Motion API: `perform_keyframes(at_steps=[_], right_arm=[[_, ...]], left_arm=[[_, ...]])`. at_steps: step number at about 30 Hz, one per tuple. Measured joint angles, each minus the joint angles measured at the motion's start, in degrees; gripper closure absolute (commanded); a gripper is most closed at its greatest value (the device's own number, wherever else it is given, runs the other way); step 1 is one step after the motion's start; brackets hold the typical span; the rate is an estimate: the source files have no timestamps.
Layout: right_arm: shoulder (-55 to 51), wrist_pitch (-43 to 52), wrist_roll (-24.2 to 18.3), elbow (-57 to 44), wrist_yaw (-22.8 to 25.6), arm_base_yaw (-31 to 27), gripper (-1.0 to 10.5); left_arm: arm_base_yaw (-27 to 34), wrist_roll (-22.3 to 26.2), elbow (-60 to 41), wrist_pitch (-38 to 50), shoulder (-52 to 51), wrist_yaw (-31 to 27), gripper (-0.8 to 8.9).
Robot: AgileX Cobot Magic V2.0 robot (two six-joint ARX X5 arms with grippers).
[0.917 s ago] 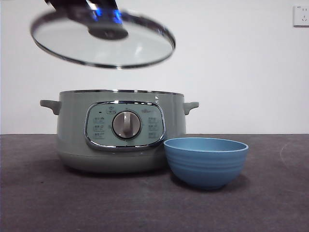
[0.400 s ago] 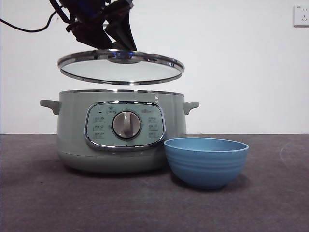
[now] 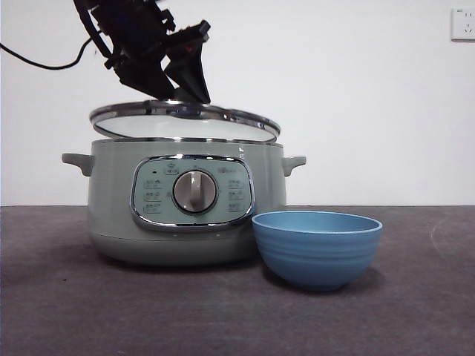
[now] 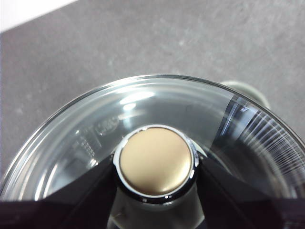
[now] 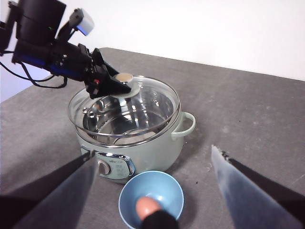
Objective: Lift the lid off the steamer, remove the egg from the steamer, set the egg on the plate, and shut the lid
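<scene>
The clear-glass lid [image 3: 185, 120] hangs just above the rim of the sage-green steamer [image 3: 185, 200], tilted slightly with one side lower. My left gripper [image 3: 185, 87] is shut on the lid's pale knob [image 4: 156, 161], one black jaw on each side of it. The sky-blue plate [image 3: 317, 248], a deep bowl, stands in front of the steamer. The right wrist view shows the beige egg [image 5: 147, 206] lying inside the plate [image 5: 127, 198]. My right gripper [image 5: 152, 152] hovers open high above the plate, holding nothing. The front view does not show the egg.
The dark grey table [image 3: 67, 311] runs out around the steamer and plate. A black cable [image 3: 44, 65] trails from the left arm. A white wall socket [image 3: 462, 24] sits at the far upper right.
The lid has come down from high and tilted at the left to nearly level just above the steamer's rim, held by the left gripper throughout. Steamer and plate have not moved.
</scene>
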Motion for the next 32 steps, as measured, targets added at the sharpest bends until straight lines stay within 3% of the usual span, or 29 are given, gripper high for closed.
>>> perform_keyframes(at_steps=[25, 27, 30, 32], right_arm=[[0.0, 0.0, 0.1, 0.0, 0.0, 0.0, 5.4], [0.0, 0.0, 0.1, 0.0, 0.0, 0.0, 5.4], [0.0, 0.0, 0.1, 0.0, 0.0, 0.0, 5.4], [0.0, 0.0, 0.1, 0.0, -0.3, 0.0, 5.4]], left_arm=[[-0.3, 0.7, 2.0, -4.1, 2.4, -0.5, 8.02], [-0.3, 0.7, 2.2, -4.6, 2.5, -0.5, 6.91], [-0.3, 0.7, 2.3, -4.7, 2.5, -0.5, 4.16], [-0.3, 0.6, 2.3, -4.7, 2.5, -0.4, 3.37]])
